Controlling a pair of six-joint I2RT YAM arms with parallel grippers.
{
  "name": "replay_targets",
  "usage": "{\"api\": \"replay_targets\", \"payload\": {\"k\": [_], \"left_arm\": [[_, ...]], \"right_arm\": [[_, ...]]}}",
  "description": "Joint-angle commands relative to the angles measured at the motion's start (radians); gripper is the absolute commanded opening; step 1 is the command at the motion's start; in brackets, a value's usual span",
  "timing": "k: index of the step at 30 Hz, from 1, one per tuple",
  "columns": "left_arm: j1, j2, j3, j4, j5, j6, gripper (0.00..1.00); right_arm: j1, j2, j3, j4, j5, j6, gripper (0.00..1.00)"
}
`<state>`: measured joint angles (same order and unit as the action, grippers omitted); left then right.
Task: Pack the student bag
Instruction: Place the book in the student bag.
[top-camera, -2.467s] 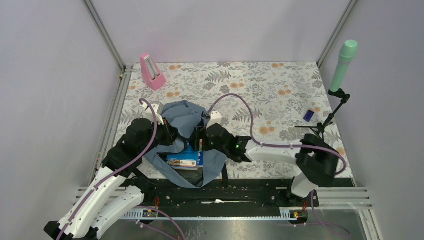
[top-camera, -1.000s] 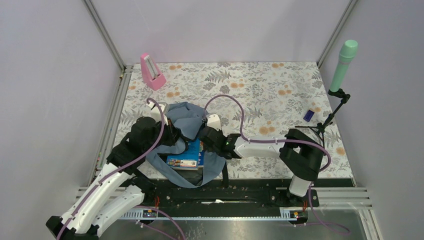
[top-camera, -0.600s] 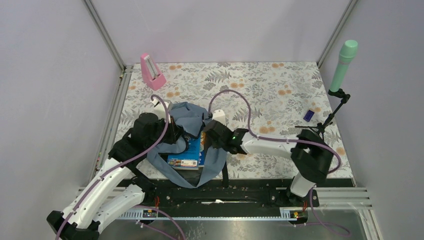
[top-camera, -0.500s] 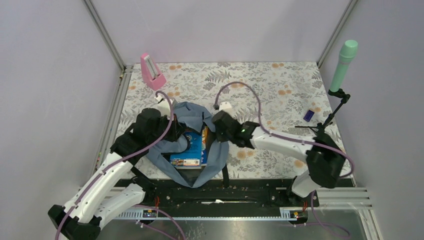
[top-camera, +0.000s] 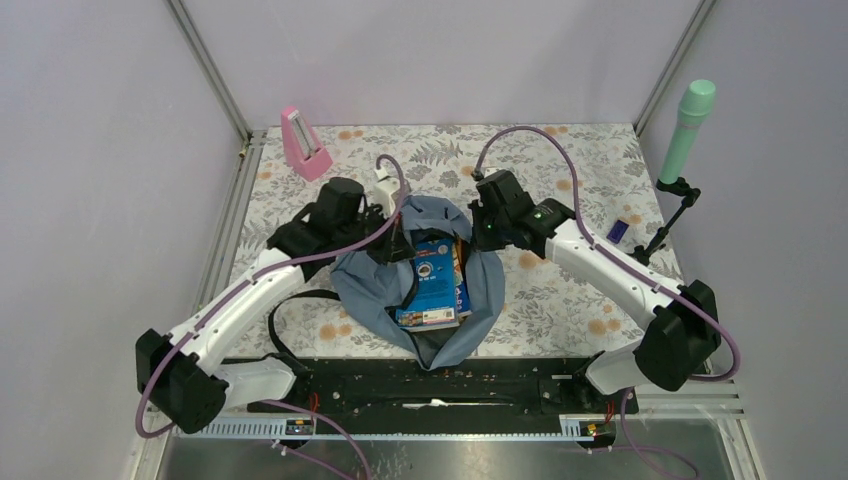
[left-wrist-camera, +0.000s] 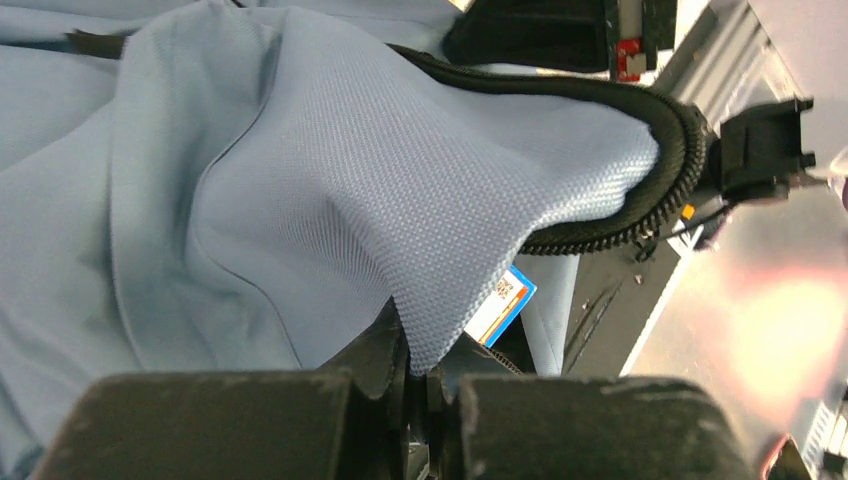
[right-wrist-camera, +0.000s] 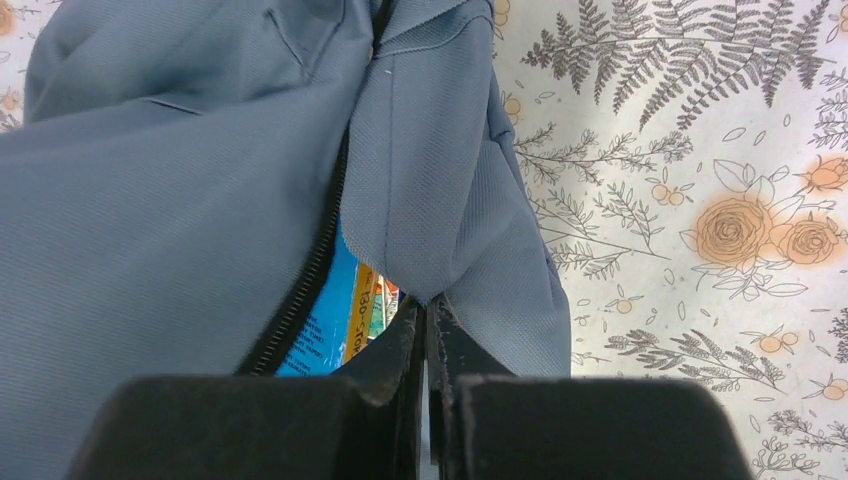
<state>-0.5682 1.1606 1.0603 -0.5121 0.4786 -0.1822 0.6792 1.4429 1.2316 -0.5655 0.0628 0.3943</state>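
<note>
the student bag (top-camera: 365, 290) lies on the floral table (top-camera: 560, 170) just beyond the arm bases, mouth spread wide, with a blue book (top-camera: 435, 285) lying in the opening. at its far rim the left gripper (top-camera: 398, 238) pinches the left edge of the fabric, fingers pressed tight on it. the right gripper (top-camera: 478, 228) nips the right edge beside the zipper (right-wrist-camera: 300, 290). farther back, a pink metronome (top-camera: 304, 143) stands at the left.
</note>
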Motion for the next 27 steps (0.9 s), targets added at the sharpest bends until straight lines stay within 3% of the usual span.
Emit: {"api": "replay_targets", "payload": {"k": [1, 3, 4, 5, 7, 10, 14, 20, 27], "left_arm": [[-0.052, 0.044, 0.046, 0.079, 0.109, 0.052, 0.0], [-0.063, 0.061, 0.047, 0.079, 0.109, 0.05, 0.0], [-0.066, 0.067, 0.048, 0.08, 0.111, 0.046, 0.0], [-0.066, 0.069, 0.047, 0.081, 0.111, 0.042, 0.0], [-0.067, 0.062, 0.048, 0.088, 0.083, 0.029, 0.0], [-0.067, 0.051, 0.058, 0.088, 0.017, 0.019, 0.0], [-0.065, 0.042, 0.062, 0.09, -0.03, 0.016, 0.0], [-0.064, 0.048, 0.039, 0.113, -0.019, 0.008, 0.0], [-0.064, 0.043, 0.025, 0.119, -0.012, 0.011, 0.0]], "right_arm": [[-0.027, -0.053, 0.028, 0.064, -0.085, 0.016, 0.02], [-0.038, -0.08, 0.027, 0.062, -0.069, 0.011, 0.09], [-0.039, -0.094, 0.025, 0.062, -0.044, 0.007, 0.23], [-0.038, -0.11, 0.023, 0.062, -0.041, -0.001, 0.28], [-0.038, -0.138, 0.0, 0.062, -0.044, -0.002, 0.47], [-0.034, -0.18, -0.069, 0.056, -0.022, 0.032, 0.62], [0.056, -0.251, -0.219, 0.1, 0.106, 0.111, 0.7], [0.164, -0.229, -0.344, 0.133, 0.297, 0.212, 0.71], [0.176, -0.148, -0.357, 0.175, 0.3, 0.228, 0.71]]}}
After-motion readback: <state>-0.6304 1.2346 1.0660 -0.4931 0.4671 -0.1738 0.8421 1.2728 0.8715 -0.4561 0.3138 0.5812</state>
